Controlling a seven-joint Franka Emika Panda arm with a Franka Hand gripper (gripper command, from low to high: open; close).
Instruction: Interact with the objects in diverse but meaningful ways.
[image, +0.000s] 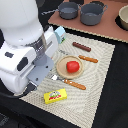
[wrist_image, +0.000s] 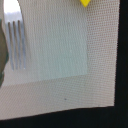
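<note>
— Which step are you on?

— Between actions, I judge. I hang over the woven mat, carrying nothing that I can see. My wrist view shows bare mat, the fork off to one side, and a corner of the yellow butter box at the frame's edge.

— And your gripper?

— I cannot tell how wide it stands; my own arm body hides it in the exterior view, and no fingers show at the wrist.

— Where are the objects?

— The fork lies nearest, the butter box a little farther off. The red tomato sits on the plate beyond the fork. The brown sausage stick is farther off; the grey pot is well apart, off the mat.

— Next move?

— Probably shifting over the butter box, squaring to its long sides, then descending.
</note>
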